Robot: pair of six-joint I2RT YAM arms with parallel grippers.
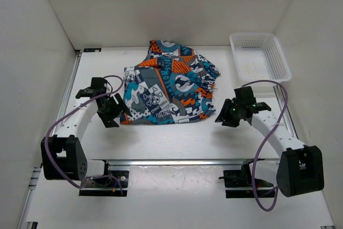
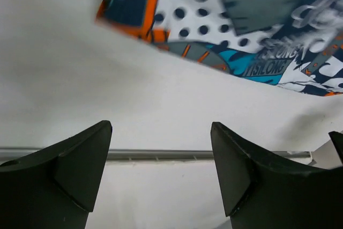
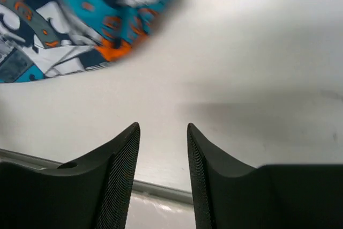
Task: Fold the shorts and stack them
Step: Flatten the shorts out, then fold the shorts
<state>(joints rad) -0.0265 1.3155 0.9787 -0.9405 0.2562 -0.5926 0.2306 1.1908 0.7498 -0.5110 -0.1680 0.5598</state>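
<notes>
Left gripper (image 2: 161, 127) parted, empty | right gripper (image 3: 163, 126) parted, empty | shorts (image 1: 166, 87): 1 | basket (image 1: 260, 57): 1

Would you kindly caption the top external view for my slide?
Shorts lie rumpled between the open left gripper and open right gripper; basket sits back right.

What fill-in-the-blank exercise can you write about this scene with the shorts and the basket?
1. The shorts lie ____ the left gripper and the right gripper.
2. The white mesh basket stands at the far ____ corner of the table.
3. The jaws of both grippers stand ____, with nothing between them.

Missing words: between; right; open.
</notes>
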